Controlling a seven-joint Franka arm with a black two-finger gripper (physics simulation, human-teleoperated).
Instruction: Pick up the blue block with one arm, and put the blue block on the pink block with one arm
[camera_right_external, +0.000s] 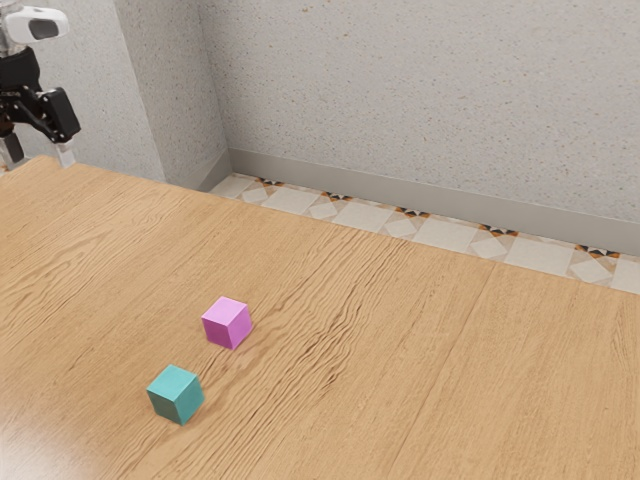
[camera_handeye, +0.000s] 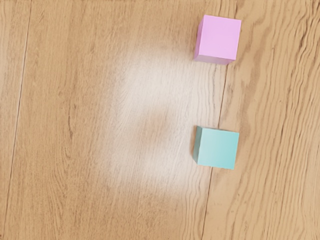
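Observation:
A teal-blue block (camera_right_external: 176, 393) sits on the wooden table (camera_right_external: 400, 350), near its front edge. Close behind it, a short gap away, stands the pink block (camera_right_external: 227, 322). Both rest flat and apart from each other. My gripper (camera_right_external: 38, 155) hangs high at the exterior view's upper left, far above and well away from both blocks, its fingers (camera_right_external: 66, 154) spread open with nothing between them. From the hand's camera I look down on the blue block (camera_handeye: 216, 148) and the pink block (camera_handeye: 218, 39), each lying on bare wood.
The tabletop's far edge runs diagonally, with a tiled floor (camera_right_external: 450, 235) and a grey speckled wall (camera_right_external: 420, 90) beyond it. A bright glare patch (camera_handeye: 150, 120) lies on the wood beside the blocks.

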